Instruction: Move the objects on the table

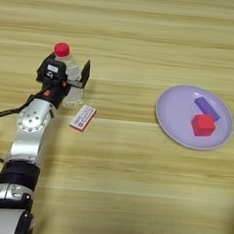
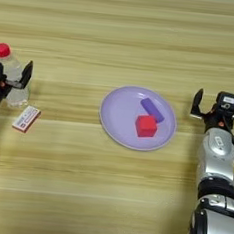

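Note:
A small clear bottle (image 1: pixel 68 82) with a red cap stands upright at the left of the table (image 1: pixel 113 179). My left gripper (image 1: pixel 66 68) is open and straddles it, one black finger (image 1: pixel 86 71) to its right and the other behind its left side. At the right of centre lies a round lilac plate (image 2: pixel 117 120), holding a red cube (image 2: pixel 146 126) with a short purple block (image 2: pixel 152 109) just behind it. To the right of the plate, my right gripper (image 2: pixel 220 99) hangs open above the wood with nothing between its fingers.
A small flat red-and-white box (image 1: pixel 83 118) lies on the wood just in front of the bottle, to its right. A black cable loops off the left arm (image 1: pixel 30 131) near the left edge.

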Robot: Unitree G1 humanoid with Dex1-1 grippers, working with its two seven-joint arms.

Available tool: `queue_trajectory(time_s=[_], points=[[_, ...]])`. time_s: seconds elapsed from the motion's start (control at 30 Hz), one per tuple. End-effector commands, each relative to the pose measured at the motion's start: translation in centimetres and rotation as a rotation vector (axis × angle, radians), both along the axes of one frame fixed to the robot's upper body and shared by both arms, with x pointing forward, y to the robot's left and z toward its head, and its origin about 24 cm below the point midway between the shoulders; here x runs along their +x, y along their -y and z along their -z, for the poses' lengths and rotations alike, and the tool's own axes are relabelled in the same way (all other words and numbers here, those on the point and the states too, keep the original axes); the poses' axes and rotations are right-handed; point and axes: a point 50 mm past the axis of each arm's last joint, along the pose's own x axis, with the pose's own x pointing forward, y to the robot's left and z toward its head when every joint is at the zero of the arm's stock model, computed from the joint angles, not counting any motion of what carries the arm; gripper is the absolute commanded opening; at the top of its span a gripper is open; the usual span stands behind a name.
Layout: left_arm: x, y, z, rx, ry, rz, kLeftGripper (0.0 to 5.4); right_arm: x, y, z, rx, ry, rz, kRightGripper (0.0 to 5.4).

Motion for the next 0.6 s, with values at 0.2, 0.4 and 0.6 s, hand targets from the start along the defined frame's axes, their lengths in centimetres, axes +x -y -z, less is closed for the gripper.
queue_trajectory(time_s=[0.2,0.4,0.6], points=[[0.36,0.22,0.25,-0.013,-0.016,0.019,3.83,0.36,0.15,-0.66,-0.008,0.018,-0.004,5.4],[0.37,0.15,0.26,-0.017,-0.012,0.021,3.29,0.36,0.14,-0.66,-0.009,0.018,-0.004,5.4],[0.27,0.05,0.01,-0.017,0.005,0.029,3.05,0.32,0.15,-0.69,-0.01,0.02,-0.004,5.4]])
